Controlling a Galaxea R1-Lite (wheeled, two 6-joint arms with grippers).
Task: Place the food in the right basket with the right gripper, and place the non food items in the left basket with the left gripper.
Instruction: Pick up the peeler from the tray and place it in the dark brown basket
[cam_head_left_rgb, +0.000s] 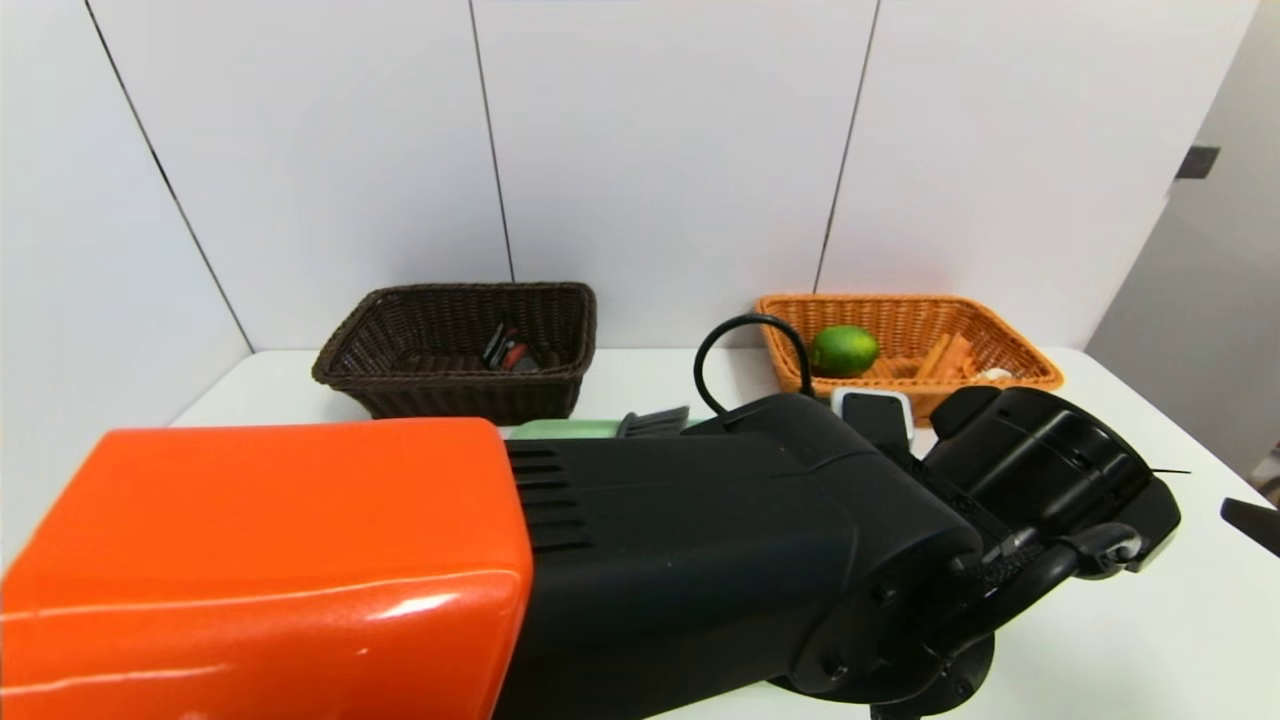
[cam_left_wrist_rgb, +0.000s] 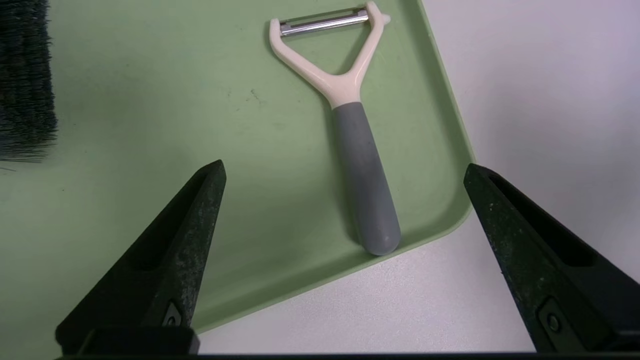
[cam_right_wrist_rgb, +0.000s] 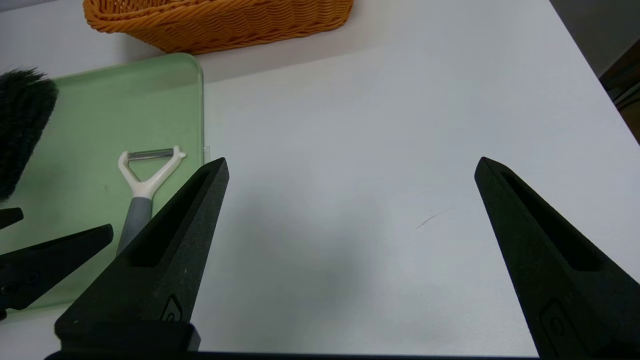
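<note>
Two baskets stand at the far edge of the desk, one dark brown and one orange-brown. The dark basket is on the left and holds a small black and red item. The orange basket, on the right, has a green fruit in its left part; orange-brown stick-shaped pieces and a small whitish item lie farther right in it.

Nearer than the baskets, a light green tray lies flat on the desk. On it is a peeler with a grey handle, a pale forked head and a metal blade. The peeler lies close to the tray's right side, the end of its handle next to the near edge and near the right corner. A brush with dark bristles is also at the tray, to the left of the peeler and apart from it.

The left gripper hangs over the near right corner of the tray, above the peeler. Its two fingers are wide apart, one on either side of the grey handle, with nothing clamped between them.

The right gripper is over the bare desk to the right of the tray, its fingers also wide apart and holding nothing.
</note>
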